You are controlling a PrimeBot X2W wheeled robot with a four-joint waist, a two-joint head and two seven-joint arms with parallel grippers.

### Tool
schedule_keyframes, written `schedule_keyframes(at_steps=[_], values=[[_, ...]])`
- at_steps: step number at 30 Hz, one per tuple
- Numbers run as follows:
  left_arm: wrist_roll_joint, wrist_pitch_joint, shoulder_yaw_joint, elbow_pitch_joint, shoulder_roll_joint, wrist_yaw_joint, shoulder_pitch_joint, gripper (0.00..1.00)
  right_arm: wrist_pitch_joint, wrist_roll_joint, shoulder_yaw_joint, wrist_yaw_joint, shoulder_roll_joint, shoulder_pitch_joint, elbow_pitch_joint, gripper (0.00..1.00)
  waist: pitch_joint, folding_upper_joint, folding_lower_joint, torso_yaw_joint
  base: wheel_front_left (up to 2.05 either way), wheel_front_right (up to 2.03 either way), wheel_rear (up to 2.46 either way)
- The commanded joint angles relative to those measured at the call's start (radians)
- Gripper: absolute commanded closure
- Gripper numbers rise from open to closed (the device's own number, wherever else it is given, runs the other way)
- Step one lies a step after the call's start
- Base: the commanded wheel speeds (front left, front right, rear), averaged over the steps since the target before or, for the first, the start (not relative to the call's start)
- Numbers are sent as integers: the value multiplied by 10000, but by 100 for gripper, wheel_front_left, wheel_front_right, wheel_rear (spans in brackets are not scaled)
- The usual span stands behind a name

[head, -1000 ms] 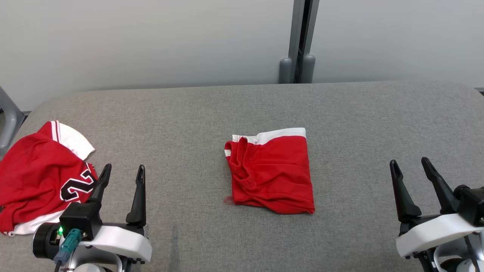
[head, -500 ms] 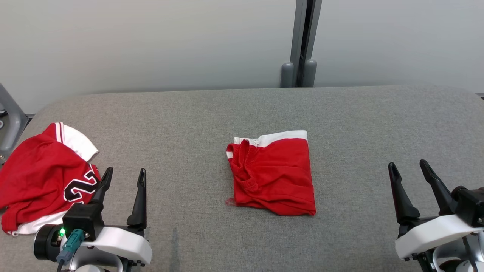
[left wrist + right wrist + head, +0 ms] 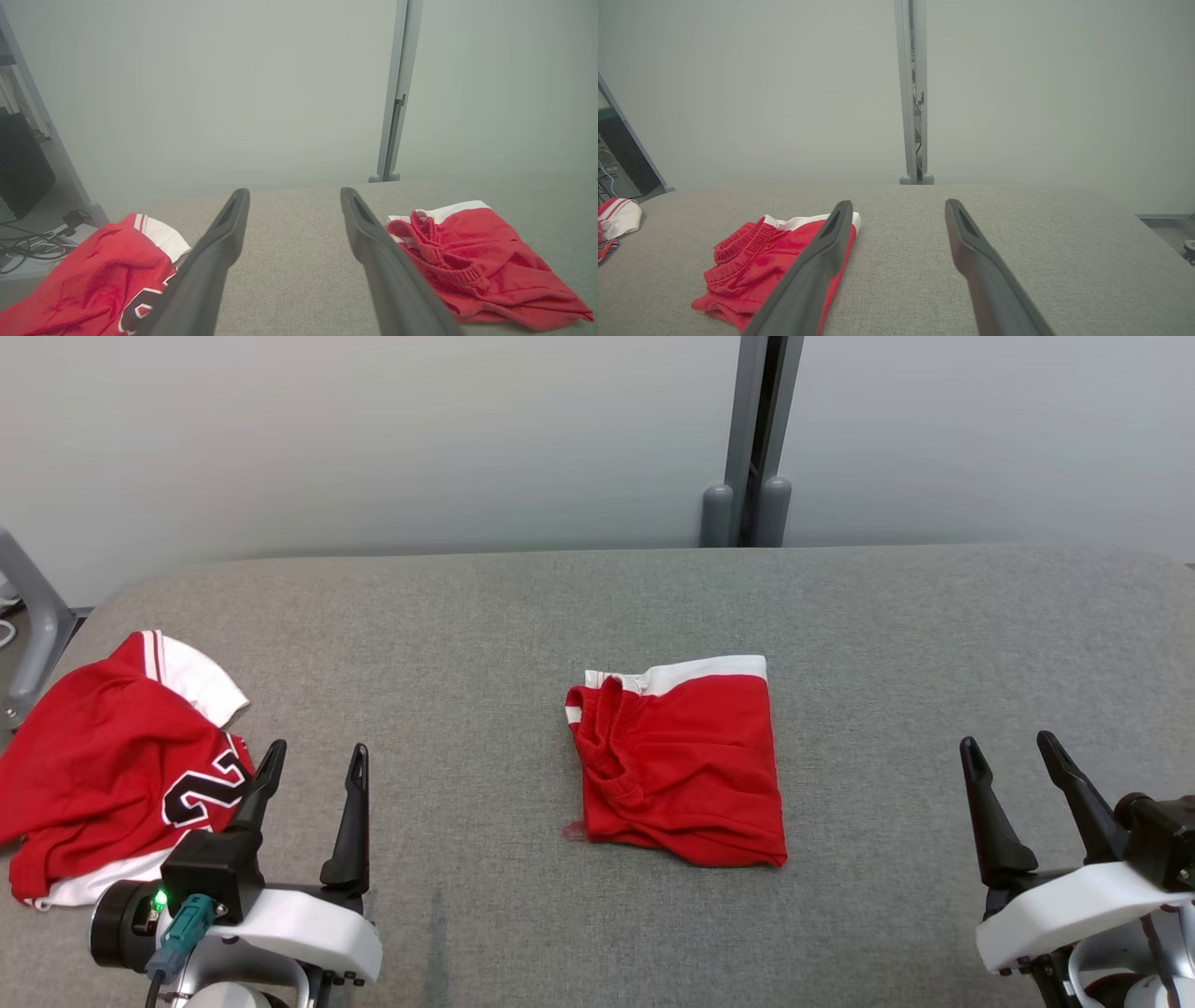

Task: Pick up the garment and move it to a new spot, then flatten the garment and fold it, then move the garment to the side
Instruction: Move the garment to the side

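Head view: the red shorts [image 3: 677, 761] are lying rumpled in a rough square in the middle of the table [image 3: 840, 616], with nothing touching them. The left gripper [image 3: 318, 749] and right gripper [image 3: 1006, 740] are hovering well above the table, jaws spread wide and empty. A crumpled red jersey [image 3: 112, 765] is sitting just beside the left one.

Left wrist view: the shorts are lying right of the splayed fingers.

Right wrist view: they're sitting off to the left.

The folding isn't looking done yet; nor is the move to the side.
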State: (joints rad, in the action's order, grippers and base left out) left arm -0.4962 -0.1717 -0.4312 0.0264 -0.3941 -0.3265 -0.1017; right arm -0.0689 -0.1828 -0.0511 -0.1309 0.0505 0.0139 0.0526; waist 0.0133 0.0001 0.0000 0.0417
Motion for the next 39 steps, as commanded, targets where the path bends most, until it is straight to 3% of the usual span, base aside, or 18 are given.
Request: schedule_keyframes(at_steps=[1, 11, 24, 34, 35, 37, 38, 39], values=[[21, -14, 10, -51, -60, -33, -179, 0, 36, -3, -47, 3, 18, 151, -33, 0, 75, -1, 0, 64, 0, 0, 0], [132, -258, -32, -187, 189, 21, -790, 0, -10, -83, 172, 3, 131, 920, -705, 0, 863, -1, 0, 698, 0, 0, 0], [279, -820, 48, 124, 841, 405, -1880, 0, 243, -382, 1015, 3, 357, 2273, -3139, 0, 2301, -1, 0, 1729, 0, 0, 0], [463, -912, 219, 474, 1196, 694, -2103, 0, 38, -753, 1379, 3, 339, 2818, -4740, 0, 2647, -1, 0, 1896, 0, 0, 0], [477, -916, 236, 506, 1221, 696, -2107, 0, -87, -834, 1460, 3, 332, 2804, -4870, 46, 2652, -1, 0, 1885, 0, 0, 0], [529, -915, 268, 573, 1267, 752, -2121, 0, -248, -1037, 1631, 3, 327, 2791, -5026, 73, 2634, -1, 0, 1854, 0, 0, 0], [525, -917, 290, 594, 1283, 775, -2127, 0, -300, -1115, 1700, 3, 347, 2812, -5064, 100, 2629, -1, 0, 1832, 0, 0, 0], [554, -919, 310, 610, 1297, 796, -2135, 0, -314, -1185, 1755, 5, 381, 2835, -5082, 100, 2620, -1, 0, 1808, 0, 0, 0]])
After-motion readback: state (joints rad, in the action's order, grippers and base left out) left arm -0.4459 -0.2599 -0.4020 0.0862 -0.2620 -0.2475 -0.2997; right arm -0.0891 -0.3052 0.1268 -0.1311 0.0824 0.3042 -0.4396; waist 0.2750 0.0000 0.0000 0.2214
